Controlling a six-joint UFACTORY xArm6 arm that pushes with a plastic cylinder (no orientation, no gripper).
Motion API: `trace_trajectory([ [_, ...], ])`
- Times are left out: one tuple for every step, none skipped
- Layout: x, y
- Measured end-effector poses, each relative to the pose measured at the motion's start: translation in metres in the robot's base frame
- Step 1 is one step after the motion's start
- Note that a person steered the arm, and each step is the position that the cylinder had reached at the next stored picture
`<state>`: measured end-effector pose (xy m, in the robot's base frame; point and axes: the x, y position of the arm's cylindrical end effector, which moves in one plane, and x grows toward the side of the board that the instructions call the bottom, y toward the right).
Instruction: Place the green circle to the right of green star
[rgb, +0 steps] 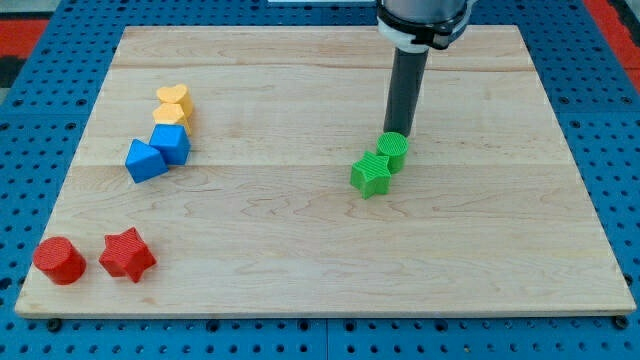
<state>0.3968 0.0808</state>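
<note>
Tip touching top edge of green circle; rod end effector, nothing held. Green circle touching green star, up-right of it, table centre-right. No readable writing.

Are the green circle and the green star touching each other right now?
Touching. The camera view shows the green circle pressed against the upper right edge of the green star, with no board visible between them.

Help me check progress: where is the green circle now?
The green circle sits right of the board's centre, touching the green star at the star's upper right, with my tip just behind it.
</note>
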Motion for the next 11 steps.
trace_trajectory([
  [0.000, -0.043],
  [0.011, -0.056],
  [0.021, -0.036],
  [0.023, -0.029],
  [0.023, -0.027],
  [0.015, -0.029],
  [0.009, -0.013],
  [0.017, 0.015],
  [0.032, 0.021],
  [0.034, 0.018],
  [0.010, 0.017],
])
